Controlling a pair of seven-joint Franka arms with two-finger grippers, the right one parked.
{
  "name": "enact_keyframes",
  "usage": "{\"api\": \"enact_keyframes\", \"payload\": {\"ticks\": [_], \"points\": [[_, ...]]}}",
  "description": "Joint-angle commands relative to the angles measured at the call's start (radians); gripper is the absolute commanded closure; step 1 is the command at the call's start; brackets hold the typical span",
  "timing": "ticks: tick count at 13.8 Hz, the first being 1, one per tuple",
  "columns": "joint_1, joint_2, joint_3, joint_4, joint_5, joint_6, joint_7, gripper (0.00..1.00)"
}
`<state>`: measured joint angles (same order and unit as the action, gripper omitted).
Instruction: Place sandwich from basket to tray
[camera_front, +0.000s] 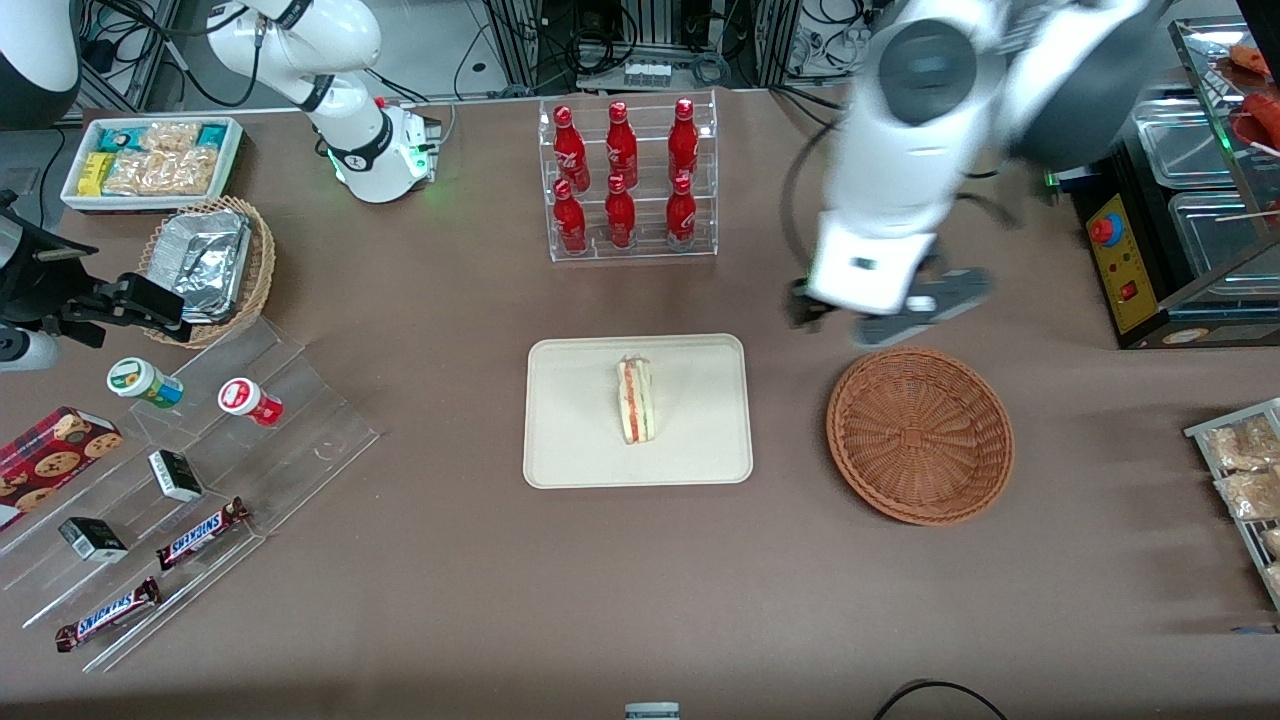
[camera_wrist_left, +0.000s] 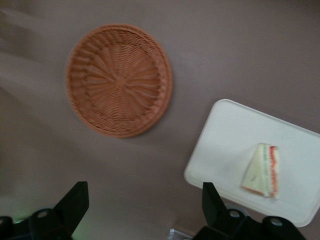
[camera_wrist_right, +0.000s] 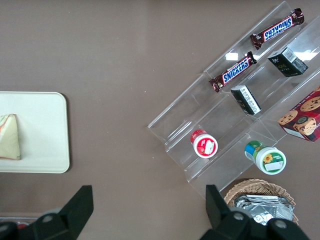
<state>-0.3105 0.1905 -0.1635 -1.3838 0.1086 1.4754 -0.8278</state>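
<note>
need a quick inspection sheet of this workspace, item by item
surface: brown table, no spills seen
sandwich: lying on the tray
basket: empty, beside the tray
clutter: red bottles in a clear rack, chocolate bars, cookie box, foil containers
gripper: open, holding nothing, raised above the table just past the basket's rim
cables: black cable at the table's near edge
surroundings: metal trays at the working arm's end
</note>
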Motion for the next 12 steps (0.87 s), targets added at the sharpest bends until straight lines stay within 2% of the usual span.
{"api": "enact_keyframes", "payload": {"ticks": [1, 6, 7, 9, 12], "points": [[0.155, -0.091, -0.011, -0.05, -0.052, -0.062, 0.227, 0.0], [0.33, -0.181, -0.007, -0.096, -0.058, -0.106, 0.517, 0.0], [0.359, -0.2, -0.004, -0.112, -0.082, -0.107, 0.585, 0.0], [0.364, -0.226, 0.056, -0.132, -0.11, -0.133, 0.63, 0.0], [0.364, -0.278, 0.079, -0.196, -0.113, -0.112, 0.633, 0.0]]}}
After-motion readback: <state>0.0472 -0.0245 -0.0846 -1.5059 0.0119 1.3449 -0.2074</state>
